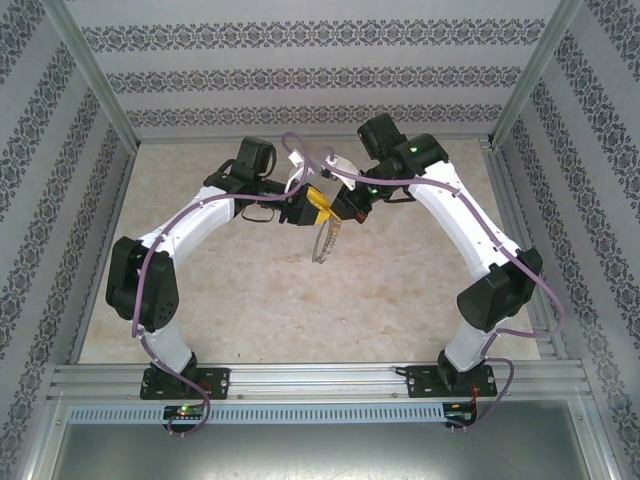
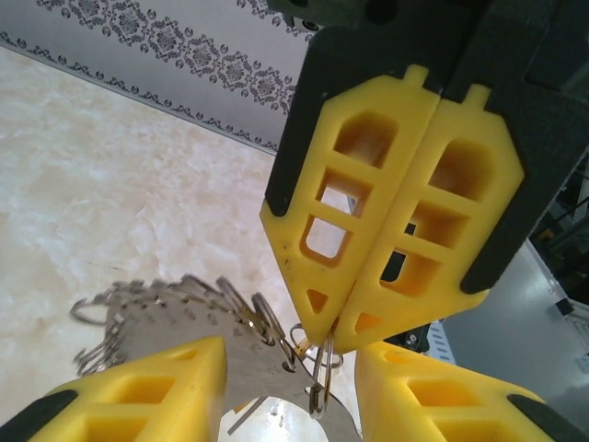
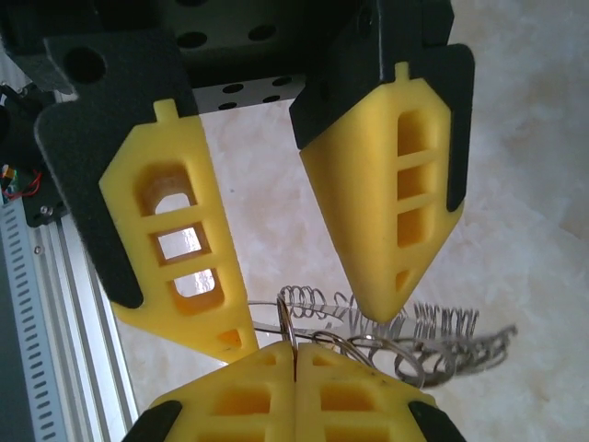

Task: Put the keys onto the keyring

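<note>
Right wrist shows one keyring (image 3: 442,336) pinched by the right gripper (image 3: 294,350) with jaws together, left gripper (image 3: 308,331) with jaws apart

Soft, even light is coming from overhead, making all three views bright; the pale table (image 1: 250,300) is glaring in the wrist views (its marbling is washing out); the keyring (image 2: 175,318) is glinting; the left gripper (image 2: 290,368), very near the lens, is blurring slightly; shadows are falling faintly beneath the arms (image 1: 190,225).
</note>
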You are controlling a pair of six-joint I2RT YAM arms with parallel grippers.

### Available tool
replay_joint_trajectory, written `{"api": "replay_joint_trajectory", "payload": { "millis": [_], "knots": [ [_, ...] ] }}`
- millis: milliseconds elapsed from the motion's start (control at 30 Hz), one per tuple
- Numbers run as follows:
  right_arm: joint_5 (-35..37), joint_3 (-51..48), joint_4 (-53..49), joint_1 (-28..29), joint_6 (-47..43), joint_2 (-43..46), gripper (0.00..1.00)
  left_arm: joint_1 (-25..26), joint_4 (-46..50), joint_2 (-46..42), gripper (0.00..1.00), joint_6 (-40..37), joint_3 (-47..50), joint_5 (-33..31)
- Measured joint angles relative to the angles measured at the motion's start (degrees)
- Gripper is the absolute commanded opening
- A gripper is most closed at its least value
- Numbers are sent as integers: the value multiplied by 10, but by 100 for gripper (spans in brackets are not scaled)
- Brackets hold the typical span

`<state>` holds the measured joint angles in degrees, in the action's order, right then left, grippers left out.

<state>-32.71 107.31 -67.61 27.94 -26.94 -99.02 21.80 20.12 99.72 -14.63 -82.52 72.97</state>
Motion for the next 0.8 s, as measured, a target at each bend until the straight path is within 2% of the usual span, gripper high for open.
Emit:
{"api": "replay_joint_trajectory", "payload": {
  "millis": [300,333,433,500,667,733,800],
  "knots": [
    [-3,-3,7,-1,0,3,0,0,-12,0,40,12,0,-1],
    [-3,-3,7,-1,-1,3,0,0,-13,0,38,14,0,-1],
    [0,-3,11,-5,-1,3,0,0,-18,0,23,21,0,1],
    [3,-5,15,-8,-1,3,0,0,-26,0,19,26,0,2],
    [8,-5,17,-9,-1,3,0,0,-30,0,0,31,0,3],
    [9,-5,17,-9,0,3,0,0,-30,0,0,32,0,3],
    [10,-5,18,-9,0,3,19,0,-30,0,0,31,0,3]
  ]
}}
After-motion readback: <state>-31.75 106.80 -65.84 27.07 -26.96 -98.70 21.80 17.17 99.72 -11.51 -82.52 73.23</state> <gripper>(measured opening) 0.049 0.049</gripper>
